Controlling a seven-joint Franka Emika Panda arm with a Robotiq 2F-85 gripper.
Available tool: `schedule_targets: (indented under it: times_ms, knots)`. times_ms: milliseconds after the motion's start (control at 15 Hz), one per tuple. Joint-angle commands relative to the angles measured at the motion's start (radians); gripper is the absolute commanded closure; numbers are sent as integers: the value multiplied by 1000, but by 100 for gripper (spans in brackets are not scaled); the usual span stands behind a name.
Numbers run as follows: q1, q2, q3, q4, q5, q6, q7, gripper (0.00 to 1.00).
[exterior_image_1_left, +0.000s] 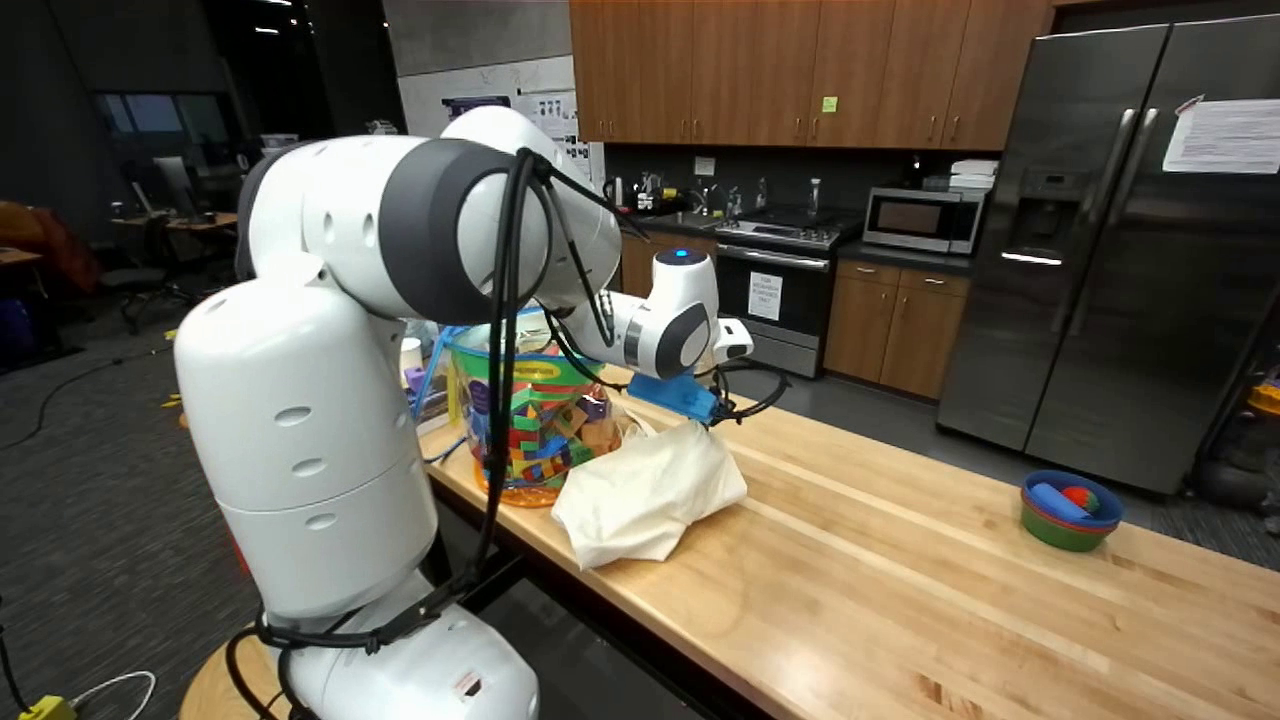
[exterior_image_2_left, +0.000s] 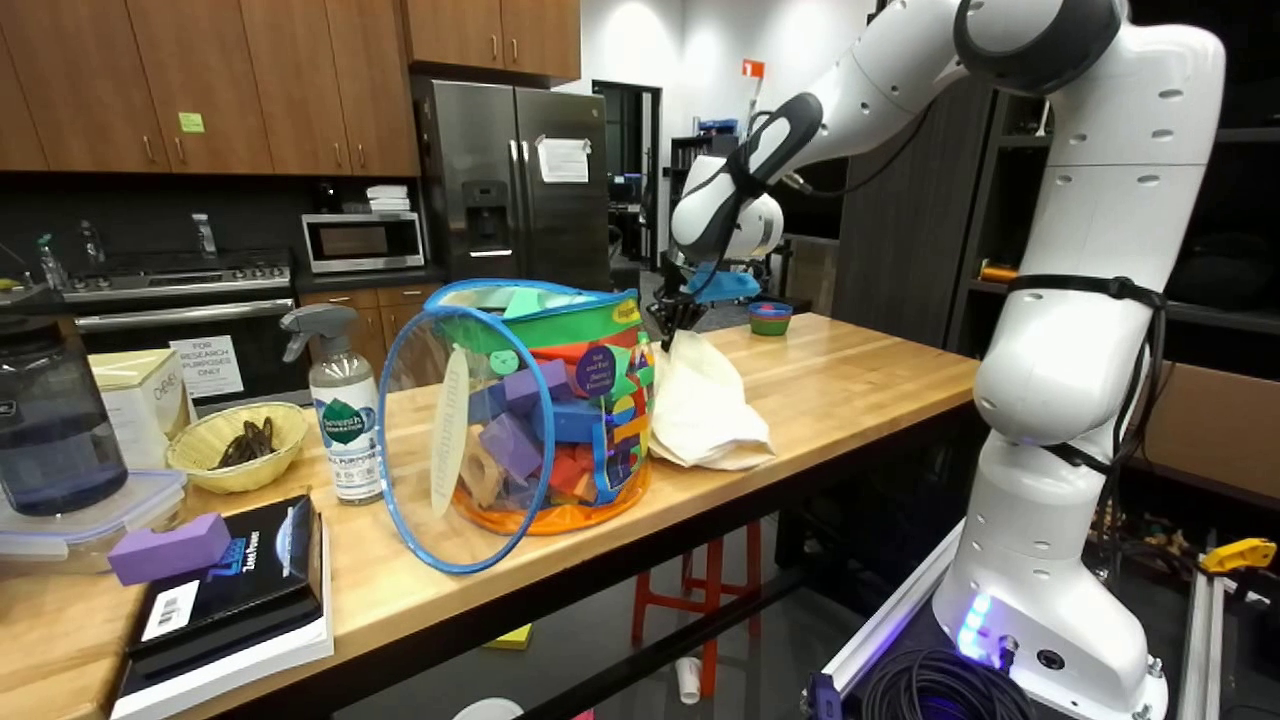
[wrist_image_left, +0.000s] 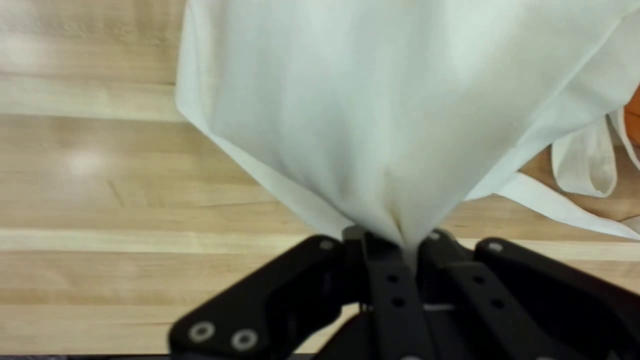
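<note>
Over the wooden tabletop (exterior_image_1_left: 1000, 630), just beside a see-through bucket (exterior_image_1_left: 545, 371) of colored blocks (exterior_image_2_left: 575, 420), a cream cloth tote bag (exterior_image_1_left: 650, 495) is tapering up to the fingers (wrist_image_left: 387, 280), its lower folds resting on the tabletop. In both exterior views the grip is looking small and dark, but the wrist view is showing the fingers pressing together, pinching a gathered tip of the bag's fabric. That close view is also revealing long straps (wrist_image_left: 560, 207) trailing beside the bag, while only an orange edge (wrist_image_left: 634, 120) of the bucket is entering at its right border. In an exterior view, the bucket's blue-rimmed lid (exterior_image_2_left: 450, 430) is standing open, and a spray bottle (exterior_image_2_left: 345, 420), a yellow wicker basket (exterior_image_2_left: 225, 480) holding dark brown things (exterior_image_2_left: 248, 443) and a black book (exterior_image_2_left: 235, 570) with a purple block (exterior_image_2_left: 170, 548) at its corner are occupying the tabletop. Well apart from the bag, stacked bowls (exterior_image_1_left: 1065, 538) are sitting in both exterior views, but only in an exterior view looking down into them are a blue thing (exterior_image_1_left: 1055, 502) and a red thing (exterior_image_1_left: 1080, 496) clearly showing inside.
</note>
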Motion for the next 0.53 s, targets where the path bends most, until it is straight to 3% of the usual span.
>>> schedule_targets:
  times_ms: [0,200,467]
  knots:
    - [-6,-49,-40,-56,-148,-43,188,99]
    - [-24,-52,-68,-75,-235,-82,313,99]
    - [-52,-46,-106,-83,-257,-125,378,99]
